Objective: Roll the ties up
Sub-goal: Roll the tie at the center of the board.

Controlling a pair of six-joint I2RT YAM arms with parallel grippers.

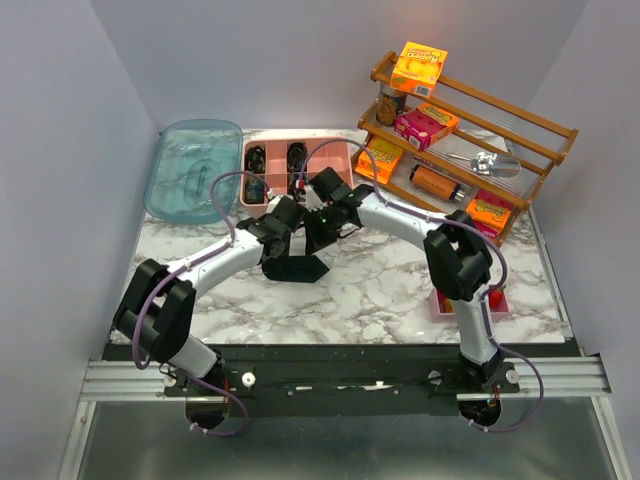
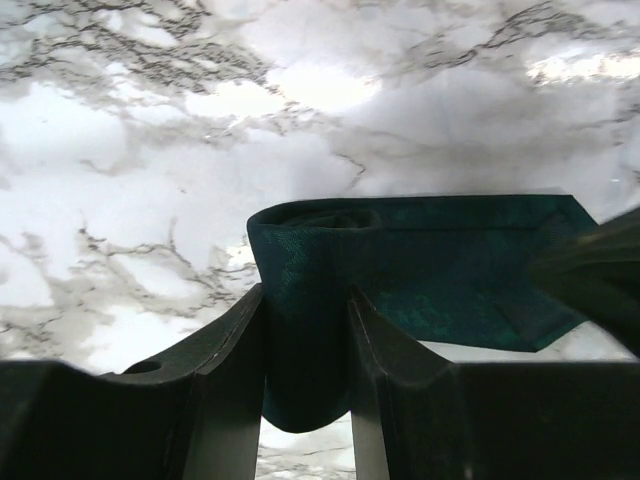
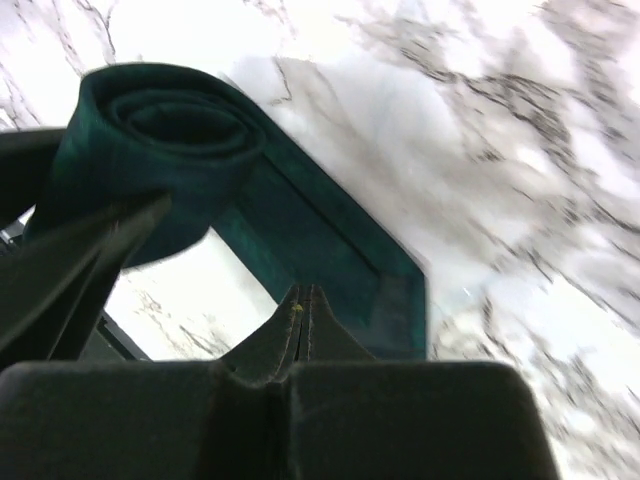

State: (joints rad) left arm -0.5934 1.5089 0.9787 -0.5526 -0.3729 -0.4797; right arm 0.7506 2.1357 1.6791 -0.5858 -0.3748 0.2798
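While the tie (image 2: 420,270) is this close to rolled, tension is the thing to be minded.
The coil (image 3: 170,130) is clamped by the left gripper (image 2: 305,300) mid-table (image 1: 400,290). The flat tail should be wound on snug with the edges kept lined up. The right gripper (image 3: 300,300) is seen pressed together at the tail's edge only from its own wrist cam, and pinched fabric can't be confirmed. From the top view the flat tail shows clear of the arms.
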